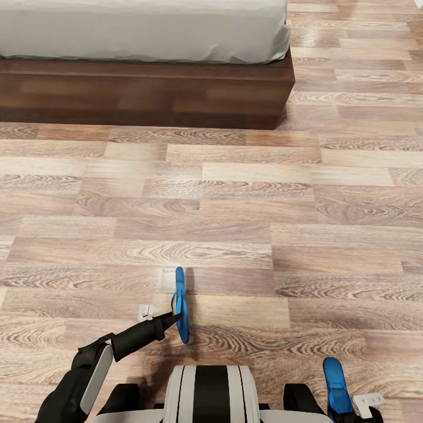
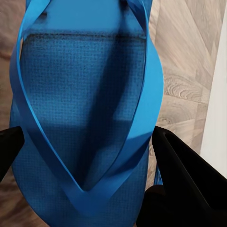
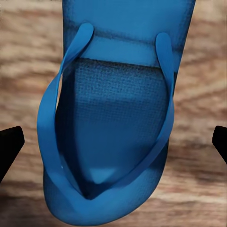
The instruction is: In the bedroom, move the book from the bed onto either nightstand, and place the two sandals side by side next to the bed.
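Two bright blue sandals show. My left gripper (image 1: 175,318) is shut on one sandal (image 1: 181,304), holding it on edge above the wood floor; in the left wrist view its black fingers (image 2: 189,179) press the sole's (image 2: 85,94) sides. The other sandal (image 1: 335,379) sits at my right gripper (image 1: 352,405). In the right wrist view that sandal (image 3: 116,118) lies between fingertips (image 3: 9,151) that stand wide of it without touching; whether it rests on the floor I cannot tell. The bed (image 1: 147,88), dark frame and grey mattress, stands ahead at the far left. The book and the nightstand are out of view.
Light wood-plank floor (image 1: 235,205) stretches between my base and the bed. The bed's corner (image 1: 288,111) ends right of centre, with more open floor beyond it on the right. My white and black trunk (image 1: 208,393) is at the bottom.
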You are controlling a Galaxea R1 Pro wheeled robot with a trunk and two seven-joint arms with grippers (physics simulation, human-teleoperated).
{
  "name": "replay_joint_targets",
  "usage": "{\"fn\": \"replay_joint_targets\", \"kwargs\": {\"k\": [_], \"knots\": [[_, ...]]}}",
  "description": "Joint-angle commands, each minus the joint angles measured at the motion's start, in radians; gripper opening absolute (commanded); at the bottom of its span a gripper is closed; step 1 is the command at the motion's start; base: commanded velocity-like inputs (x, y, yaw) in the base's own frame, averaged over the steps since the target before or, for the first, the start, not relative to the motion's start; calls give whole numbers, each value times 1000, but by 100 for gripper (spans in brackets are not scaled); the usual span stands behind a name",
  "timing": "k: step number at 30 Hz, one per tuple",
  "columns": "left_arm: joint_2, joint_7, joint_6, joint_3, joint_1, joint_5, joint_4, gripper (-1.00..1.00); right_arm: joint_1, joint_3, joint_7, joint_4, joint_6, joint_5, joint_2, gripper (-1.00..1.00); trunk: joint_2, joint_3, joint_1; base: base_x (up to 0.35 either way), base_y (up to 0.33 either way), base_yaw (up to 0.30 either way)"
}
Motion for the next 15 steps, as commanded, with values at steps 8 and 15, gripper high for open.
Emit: {"fn": "replay_joint_targets", "kwargs": {"k": [8,15], "knots": [[0,-2,8,1,0,7,0,-100,0,-8,5,1,-3,8,2,100,0,0,0,0,0,0],[0,-2,9,0,0,7,0,-100,0,-8,6,2,-3,8,2,100,-1,-16,2,0,0,0]]}}
